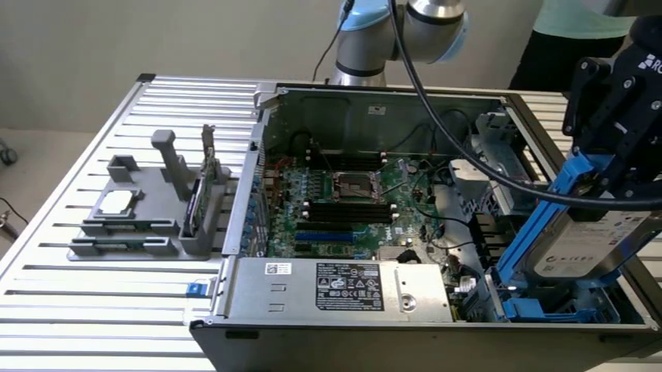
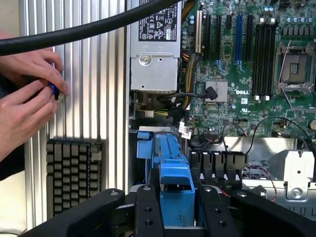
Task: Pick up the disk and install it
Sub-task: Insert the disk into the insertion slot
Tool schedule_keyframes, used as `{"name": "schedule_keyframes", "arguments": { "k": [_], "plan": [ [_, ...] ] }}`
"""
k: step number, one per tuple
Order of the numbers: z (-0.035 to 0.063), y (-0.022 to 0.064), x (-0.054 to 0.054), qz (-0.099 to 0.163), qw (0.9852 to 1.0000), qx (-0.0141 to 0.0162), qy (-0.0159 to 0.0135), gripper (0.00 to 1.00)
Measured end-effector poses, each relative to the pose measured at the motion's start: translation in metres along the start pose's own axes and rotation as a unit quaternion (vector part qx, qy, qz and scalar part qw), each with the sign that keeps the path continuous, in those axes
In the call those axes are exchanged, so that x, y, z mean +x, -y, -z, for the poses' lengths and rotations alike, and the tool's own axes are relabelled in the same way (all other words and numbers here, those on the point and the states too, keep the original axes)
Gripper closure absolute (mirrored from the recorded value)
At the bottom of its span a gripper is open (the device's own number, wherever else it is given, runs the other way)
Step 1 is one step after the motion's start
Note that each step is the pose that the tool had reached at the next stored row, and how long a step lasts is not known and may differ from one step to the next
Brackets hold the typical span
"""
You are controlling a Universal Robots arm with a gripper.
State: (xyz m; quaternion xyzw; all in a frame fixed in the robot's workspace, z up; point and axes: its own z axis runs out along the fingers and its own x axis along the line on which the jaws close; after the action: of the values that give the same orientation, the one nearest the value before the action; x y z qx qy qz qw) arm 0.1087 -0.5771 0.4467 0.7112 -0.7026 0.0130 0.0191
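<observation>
One disk, one computer, two hands

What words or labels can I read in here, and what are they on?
"DELL": white letters on the green motherboard.
"RO", cut off at the picture's edge: black gripper.
Too small to read: stickers on the silver power supply box; white label on the silver-grey disk in its blue carrier.
</observation>
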Motion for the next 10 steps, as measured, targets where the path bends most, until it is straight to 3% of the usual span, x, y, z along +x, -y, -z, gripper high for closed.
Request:
{"name": "schedule_keyframes", "arguments": {
  "k": [10],
  "plan": [
    [-0.008, 0.0001, -0.0003, 0.0, 1.0, 0.0, 0.0, 0.67]
  ]
}}
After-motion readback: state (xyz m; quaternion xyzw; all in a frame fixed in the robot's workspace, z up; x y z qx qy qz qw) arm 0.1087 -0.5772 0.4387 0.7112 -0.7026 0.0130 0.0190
